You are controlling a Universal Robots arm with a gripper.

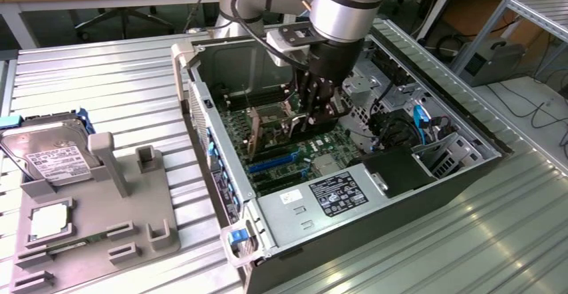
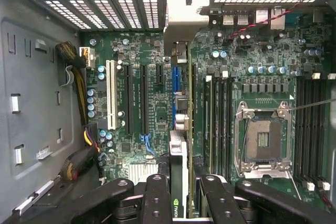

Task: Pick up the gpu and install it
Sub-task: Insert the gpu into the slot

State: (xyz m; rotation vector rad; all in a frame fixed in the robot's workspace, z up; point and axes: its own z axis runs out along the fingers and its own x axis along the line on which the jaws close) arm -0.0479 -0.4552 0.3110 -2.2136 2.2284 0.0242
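Note:
My gripper (image 1: 316, 118) is down inside the open computer case (image 1: 199, 108), shut on the gpu (image 1: 269, 131). In the wrist view the gpu (image 2: 179, 156) shows edge-on between the two black fingers (image 2: 156, 198). It runs toward the case's rear wall, where its silver bracket (image 2: 181, 30) sits. The card stands upright over the motherboard (image 2: 136, 129), in line with the blue slot (image 2: 176, 85). Whether it rests in the slot or hangs just above it I cannot tell.
A grey fixture (image 1: 116, 207) on the exterior view's left holds a silver hard drive (image 1: 53, 154) and a small square CPU chip (image 1: 49, 221). Inside the case are the CPU socket (image 2: 262, 137), memory slots (image 2: 312, 124), a white slot (image 2: 110, 95), bundled cables (image 2: 79, 93) and the power supply (image 1: 342, 191).

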